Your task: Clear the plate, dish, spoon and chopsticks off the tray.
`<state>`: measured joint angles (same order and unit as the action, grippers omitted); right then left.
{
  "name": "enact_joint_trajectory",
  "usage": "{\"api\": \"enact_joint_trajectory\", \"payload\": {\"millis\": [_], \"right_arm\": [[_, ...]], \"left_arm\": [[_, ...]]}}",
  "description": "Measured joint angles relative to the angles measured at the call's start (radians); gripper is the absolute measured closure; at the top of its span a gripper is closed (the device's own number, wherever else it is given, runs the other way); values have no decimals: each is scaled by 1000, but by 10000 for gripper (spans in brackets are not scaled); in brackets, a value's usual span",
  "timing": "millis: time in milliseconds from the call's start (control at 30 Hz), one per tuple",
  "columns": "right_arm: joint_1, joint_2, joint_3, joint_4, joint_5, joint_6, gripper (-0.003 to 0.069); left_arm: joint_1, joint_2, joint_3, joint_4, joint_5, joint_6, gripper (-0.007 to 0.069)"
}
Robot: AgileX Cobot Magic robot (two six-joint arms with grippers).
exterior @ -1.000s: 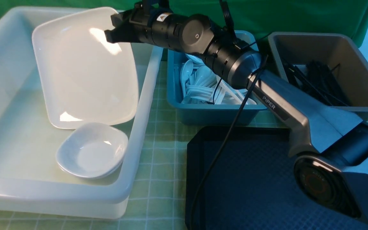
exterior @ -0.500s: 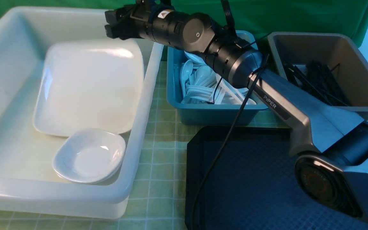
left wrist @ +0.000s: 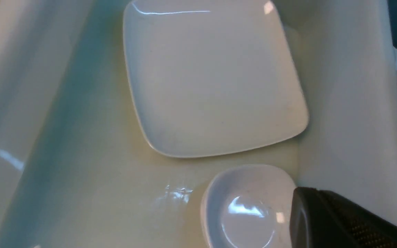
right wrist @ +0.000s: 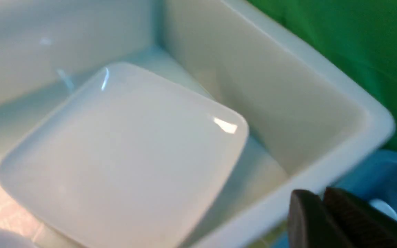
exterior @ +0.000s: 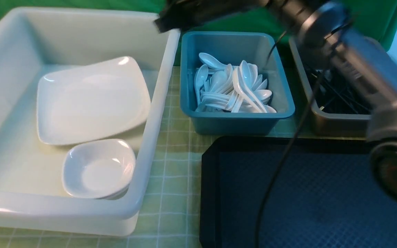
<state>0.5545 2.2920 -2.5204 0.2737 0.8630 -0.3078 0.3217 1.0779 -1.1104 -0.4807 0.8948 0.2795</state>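
Since 0.5 s ago, right arm (exterior: 350, 65) has swung up and back, uncovering the blue bin (exterior: 234, 120) of white spoons; right gripper (right wrist: 326, 220) fingers pressed together, empty. Left gripper state: closed, empty. Nearest: black diamond-textured tray (exterior: 288, 193), bare. Small dish (exterior: 98, 168) just nearer than the glossy rounded-square plate (exterior: 88, 103), both in white bin (exterior: 157, 113). Farther: grey bin (exterior: 336, 120), black sticks.

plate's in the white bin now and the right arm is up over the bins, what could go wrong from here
1. The plate seems to rest unevenly, its near edge at the small dish; it might slide or chip it.
2. The right arm's dangling cable hangs close to the spoon bin and the tray; it could snag a rim.
3. The right gripper is motion-blurred close above the white bin's rim.
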Motion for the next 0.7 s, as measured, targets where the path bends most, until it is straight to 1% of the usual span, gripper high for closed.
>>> {"api": "enact_joint_trajectory", "payload": {"millis": [67,100,133,200,233,267,300,367,400,433,467,500,533,600,667,700], "right_arm": [[-35,-84,-1,-98,139,55,641],[-39,-91,-1,-105,150,61,642],[-53,-118,-2,-127,199,69,645],[-104,-196,8,-171,302,88,650],[-131,-240,35,-183,321,89,651],[-135,-247,39,-185,323,91,651],[-162,-296,68,-191,334,96,651],[-201,-381,155,-196,338,103,652],[-226,-446,226,-197,339,104,652],[-244,-506,295,-201,339,104,652],[-255,-544,325,-207,341,104,652],[-284,-657,476,-237,332,114,652],[-297,-720,532,-259,318,125,652],[-326,-898,737,-322,241,165,652],[-351,-1086,960,-381,98,215,652],[-354,-1105,1006,-387,83,228,652]], "left_arm": [[-25,2,0,-41,-3,41,641],[-34,2,0,-43,-5,44,641],[-54,2,0,-45,-8,48,641],[-134,2,0,-31,-14,57,641],[-197,2,0,-12,-18,54,641],[-206,2,0,-3,-18,51,641],[-264,4,0,17,-18,37,641],[-339,9,0,62,-18,22,641],[-410,11,0,98,-16,7,641],[-451,11,0,119,-11,-4,641],[-459,12,0,127,-10,-8,641],[-523,12,-1,149,-2,-18,641],[-549,12,-1,160,4,-20,641],[-599,12,-1,183,14,-21,641],[-645,12,-1,195,20,-21,641],[-648,12,-1,195,21,-21,641]]}}
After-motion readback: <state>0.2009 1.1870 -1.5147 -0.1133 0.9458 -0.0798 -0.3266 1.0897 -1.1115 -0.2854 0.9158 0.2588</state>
